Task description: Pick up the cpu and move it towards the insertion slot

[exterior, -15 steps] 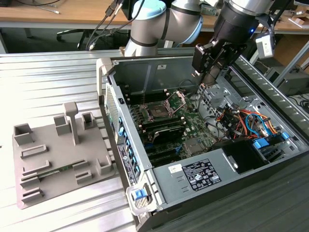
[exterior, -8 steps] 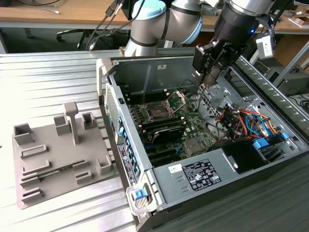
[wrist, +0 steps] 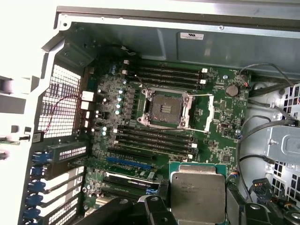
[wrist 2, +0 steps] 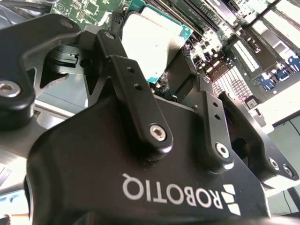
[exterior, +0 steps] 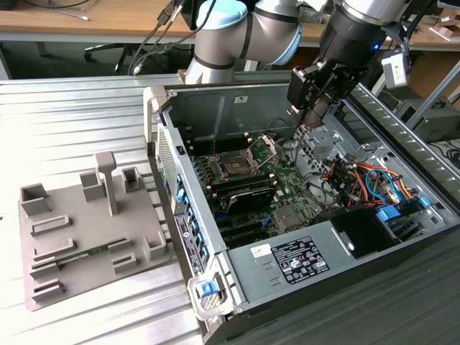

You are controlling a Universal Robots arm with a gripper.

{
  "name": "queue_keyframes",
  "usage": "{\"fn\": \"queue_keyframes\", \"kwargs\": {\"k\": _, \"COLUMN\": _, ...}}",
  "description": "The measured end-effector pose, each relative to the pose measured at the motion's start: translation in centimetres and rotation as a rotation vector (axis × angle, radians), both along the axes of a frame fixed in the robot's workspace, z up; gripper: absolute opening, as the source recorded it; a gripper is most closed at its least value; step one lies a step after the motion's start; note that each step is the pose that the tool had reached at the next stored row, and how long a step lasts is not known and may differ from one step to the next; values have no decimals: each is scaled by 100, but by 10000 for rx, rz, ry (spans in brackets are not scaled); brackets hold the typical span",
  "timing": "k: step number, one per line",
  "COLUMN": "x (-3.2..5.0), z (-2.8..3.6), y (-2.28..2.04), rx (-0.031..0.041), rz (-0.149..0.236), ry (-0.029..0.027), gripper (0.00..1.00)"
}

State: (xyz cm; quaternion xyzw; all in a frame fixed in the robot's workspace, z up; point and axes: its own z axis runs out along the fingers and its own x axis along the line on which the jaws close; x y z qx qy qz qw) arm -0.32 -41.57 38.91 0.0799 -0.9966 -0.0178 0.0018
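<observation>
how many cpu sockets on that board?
1. The insertion slot sits mid-board between the memory slot banks, bracket open. The gripper holds the cpu above the board, short of it.

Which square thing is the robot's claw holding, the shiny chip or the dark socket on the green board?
The shiny cpu, pinched in the gripper. The insertion slot sits apart on the board, dark and open.
</observation>
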Motion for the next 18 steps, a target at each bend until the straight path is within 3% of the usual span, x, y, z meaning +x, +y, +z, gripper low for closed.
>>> {"fn": "queue_keyframes", "kwargs": {"k": 18, "x": 33, "z": -18, "y": 0, "rx": 0, "rz": -1, "ry": 0, "gripper": 55}}
